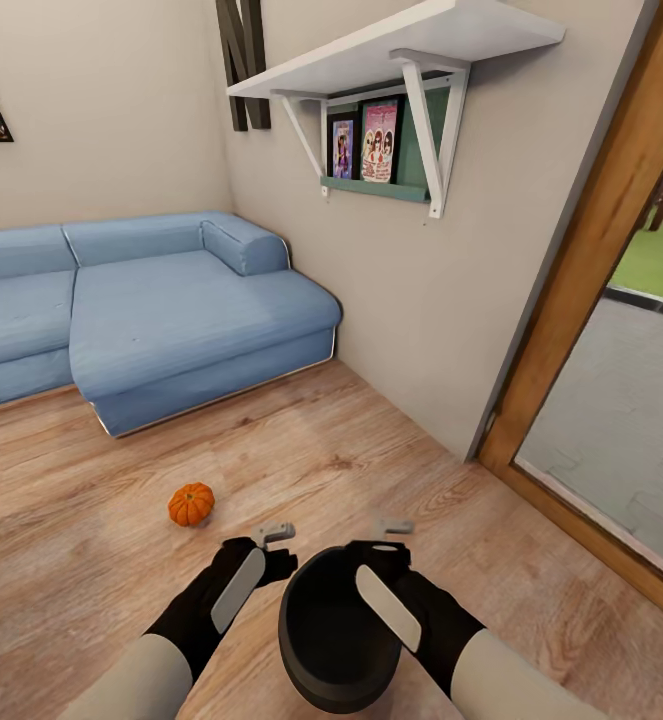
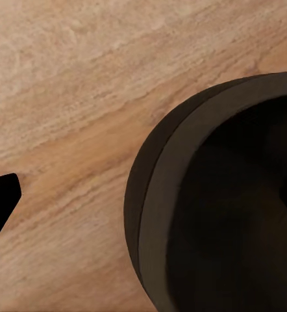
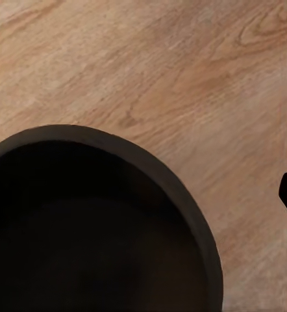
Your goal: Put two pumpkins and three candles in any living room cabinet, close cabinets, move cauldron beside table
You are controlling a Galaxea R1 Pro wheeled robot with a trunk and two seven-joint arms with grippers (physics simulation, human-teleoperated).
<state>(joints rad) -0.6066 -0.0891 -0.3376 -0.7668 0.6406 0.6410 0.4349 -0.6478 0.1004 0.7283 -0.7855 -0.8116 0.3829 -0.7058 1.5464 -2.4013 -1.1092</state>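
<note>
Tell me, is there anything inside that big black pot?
The cauldron looks empty: its interior is plain dark in both wrist views, though the bottom is too shadowed to be sure. The right arm covers part of its mouth.

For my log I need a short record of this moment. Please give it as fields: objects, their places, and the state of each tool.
cauldron: on the wood floor, between the two arms, mouth up, nothing visible inside
pumpkin: on the floor, ahead of the left arm, apart from the cauldron
left tool: beside the cauldron rim, open or shut unclear
right tool: over the cauldron's far rim, state unclear
sofa: blue, against the walls
shelf: white, on the wall
</note>
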